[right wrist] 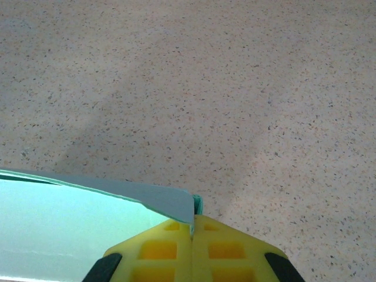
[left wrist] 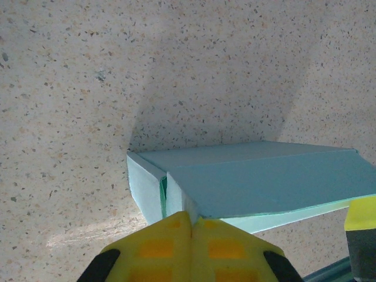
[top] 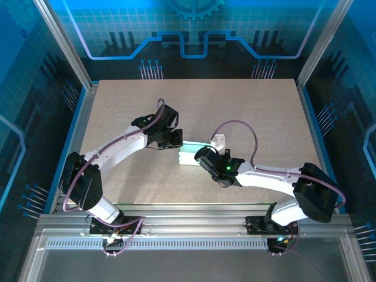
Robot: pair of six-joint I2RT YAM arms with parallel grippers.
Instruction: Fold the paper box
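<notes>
On the worktop (top: 247,111), left claw (left wrist: 191,218) and right claw (right wrist: 192,222) both clamped on the paper box (left wrist: 264,182), you should fold evenly, gently.

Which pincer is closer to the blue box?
Neither clearly, it's a tie. The left pincer, shut, has its tips against the left end of the box. The right pincer, also shut, meets its right end.
</notes>
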